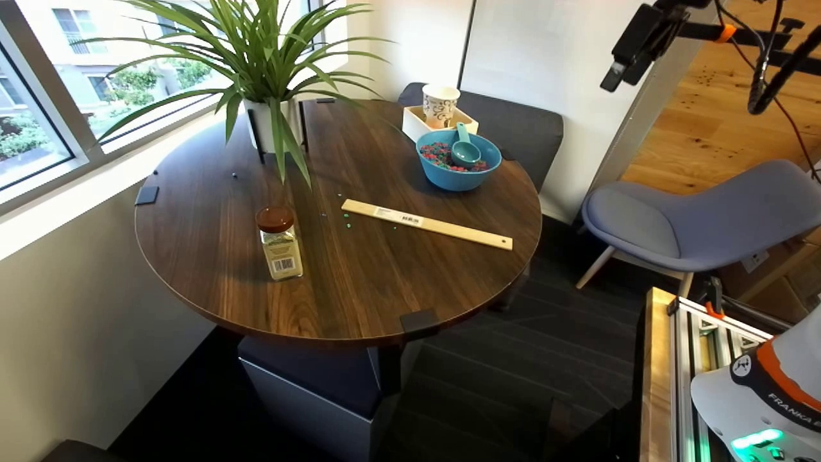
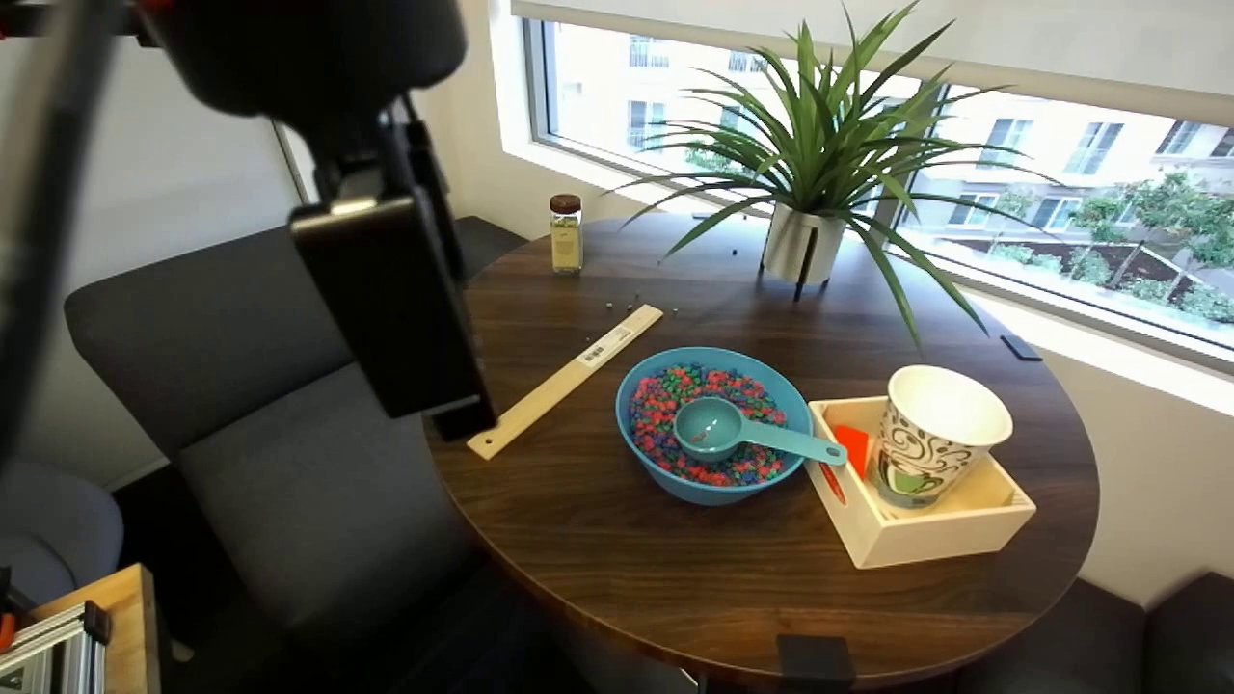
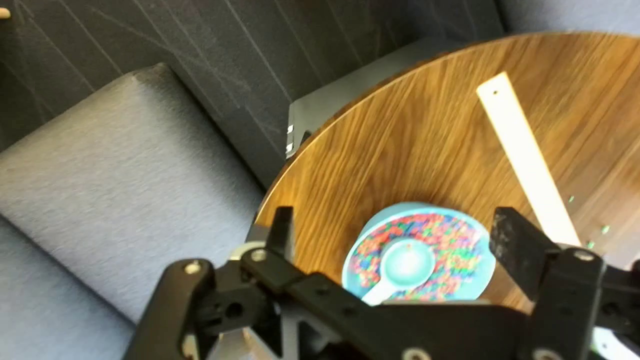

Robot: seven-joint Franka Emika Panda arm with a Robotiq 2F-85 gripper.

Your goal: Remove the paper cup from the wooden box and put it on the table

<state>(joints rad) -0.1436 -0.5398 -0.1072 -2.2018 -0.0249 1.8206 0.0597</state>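
Note:
The paper cup [image 1: 440, 108] stands inside the wooden box [image 1: 418, 128], its white rim well above the box sides. In an exterior view the cup [image 2: 927, 453] leans slightly in the box [image 2: 950, 542], beside an orange-red piece. The box sits near the edge of the round table [image 1: 359, 282]. My gripper [image 1: 617, 76] is raised high, apart from the cup and box. It also hangs close in front of the camera in an exterior view [image 2: 463, 416]. In the wrist view my gripper [image 3: 395, 215] is open and empty. Cup and box are out of the wrist view.
A blue bowl [image 2: 709, 493] of coloured bits with a teal scoop [image 2: 711, 429] stands right beside the box. A wood strip [image 1: 426, 223], a brown-topped jar [image 1: 281, 247] and a tall potted plant [image 1: 276, 128] are on the table. Chairs stand around it.

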